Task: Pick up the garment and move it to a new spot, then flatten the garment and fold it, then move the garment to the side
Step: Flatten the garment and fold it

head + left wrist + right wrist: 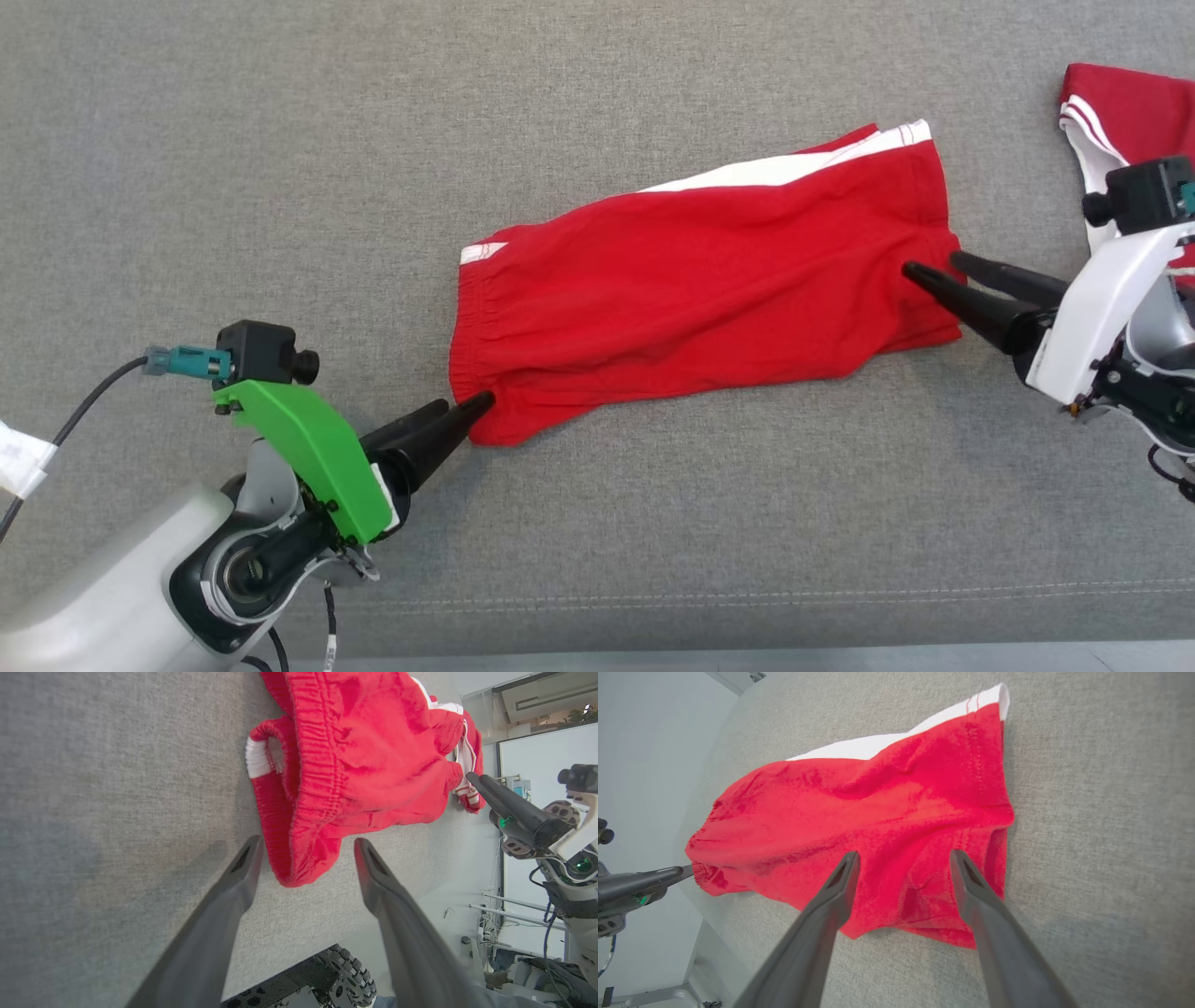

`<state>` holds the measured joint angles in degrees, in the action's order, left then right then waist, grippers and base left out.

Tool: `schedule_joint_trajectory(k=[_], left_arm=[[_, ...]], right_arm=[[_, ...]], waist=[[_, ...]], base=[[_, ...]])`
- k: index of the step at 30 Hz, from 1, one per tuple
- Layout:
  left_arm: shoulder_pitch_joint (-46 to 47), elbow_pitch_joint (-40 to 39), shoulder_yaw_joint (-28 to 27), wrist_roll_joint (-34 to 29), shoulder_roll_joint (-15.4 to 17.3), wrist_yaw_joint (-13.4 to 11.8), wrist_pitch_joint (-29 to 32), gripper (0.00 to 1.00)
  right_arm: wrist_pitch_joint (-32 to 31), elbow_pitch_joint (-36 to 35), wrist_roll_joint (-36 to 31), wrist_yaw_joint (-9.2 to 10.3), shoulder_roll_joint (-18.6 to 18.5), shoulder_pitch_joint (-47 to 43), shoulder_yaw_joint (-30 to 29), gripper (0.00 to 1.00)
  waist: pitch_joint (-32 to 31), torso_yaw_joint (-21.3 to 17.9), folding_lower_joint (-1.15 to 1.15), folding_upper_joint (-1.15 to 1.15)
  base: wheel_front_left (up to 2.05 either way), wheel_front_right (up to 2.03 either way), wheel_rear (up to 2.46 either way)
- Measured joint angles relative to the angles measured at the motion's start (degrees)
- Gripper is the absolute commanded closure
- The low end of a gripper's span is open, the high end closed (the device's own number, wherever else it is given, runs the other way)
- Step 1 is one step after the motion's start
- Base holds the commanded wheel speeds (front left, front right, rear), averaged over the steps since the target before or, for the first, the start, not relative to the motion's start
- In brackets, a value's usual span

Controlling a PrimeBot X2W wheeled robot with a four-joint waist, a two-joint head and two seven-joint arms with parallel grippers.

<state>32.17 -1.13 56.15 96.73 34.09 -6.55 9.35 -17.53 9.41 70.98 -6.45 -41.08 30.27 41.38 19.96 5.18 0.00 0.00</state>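
A grey woven cloth surface (280, 140) is spread across the whole work area, and a pale stitched seam (747, 597) is seen near its front edge. Beyond that edge a light floor (934, 658) is shown. A white wall panel (532, 751) is evenly lit.

No legible text, labels or signs anywhere.
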Motion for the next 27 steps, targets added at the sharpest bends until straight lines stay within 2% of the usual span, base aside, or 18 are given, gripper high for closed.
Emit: schedule_joint_trajectory(k=[4, 10, 15, 19, 23, 27], left_arm=[[0.4, -1.2, 0.7, -6.3, 1.4, 0.0, -2.6, 0.00], [3.3, -1.3, 1.7, -17.4, 1.8, -0.2, -8.4, 0.00], [3.9, -1.5, 2.6, -24.8, 1.6, -0.5, -13.4, 0.00], [3.8, -0.6, 2.4, -29.9, 0.7, -0.5, -18.1, 0.00], [2.2, 3.0, -0.2, -31.0, -0.5, -0.5, -23.2, 0.00], [-0.4, 6.0, -2.1, -31.7, -1.5, -0.5, -24.1, 0.00]], right_arm=[[-0.4, -0.7, 0.0, 1.19, -1.5, 1.6, -1.5, 0.00], [-2.4, 1.6, -0.7, 3.18, -2.3, 2.4, -1.1, 0.00], [-3.2, 4.8, -1.5, 4.95, -1.9, 3.3, -0.5, 0.00], [-3.8, 6.9, -1.5, 5.57, -1.0, 3.5, 0.0, 0.00], [-4.3, 8.3, -1.3, 5.64, -0.4, 3.5, 0.2, 0.00], [-4.8, 9.3, -0.9, 5.64, -0.2, 3.6, 0.2, 0.00]], waist=[[0.1, 0.3, 0.00, 0.00], [0.7, 2.1, 0.00, 0.00], [1.3, 4.5, 0.00, 0.00], [1.7, 6.7, 0.00, 0.00], [1.9, 9.1, 0.00, 0.00], [1.9, 10.8, 0.00, 0.00]], base=[[0.00, 0.00, 0.00], [0.00, 0.00, 0.00], [0.00, 0.00, 0.00], [0.00, 0.00, 0.00], [0.00, 0.00, 0.00], [0.00, 0.00, 0.00]])
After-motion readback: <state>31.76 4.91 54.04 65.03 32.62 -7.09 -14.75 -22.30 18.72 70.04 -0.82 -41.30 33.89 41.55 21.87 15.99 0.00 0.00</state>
